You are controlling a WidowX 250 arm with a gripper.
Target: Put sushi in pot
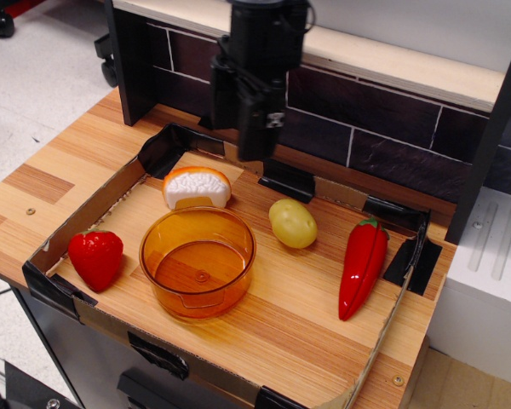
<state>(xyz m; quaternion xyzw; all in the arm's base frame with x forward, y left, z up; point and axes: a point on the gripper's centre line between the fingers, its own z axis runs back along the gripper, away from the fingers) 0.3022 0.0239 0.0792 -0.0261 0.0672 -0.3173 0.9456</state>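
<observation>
Wooden tray [324, 341] holds one sushi [196, 187], one pot [198, 262]; gripper [249, 128] state unclear.

The wooden table [64, 162] carries a shallow cardboard tray [102, 200] (black tape at its corners).

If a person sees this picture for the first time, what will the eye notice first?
Probably the orange pot, empty, at the front of the tray, with the sushi just behind it. The red pepper on the right and the strawberry on the left stand out too. The black gripper hangs above the tray's back edge.
</observation>
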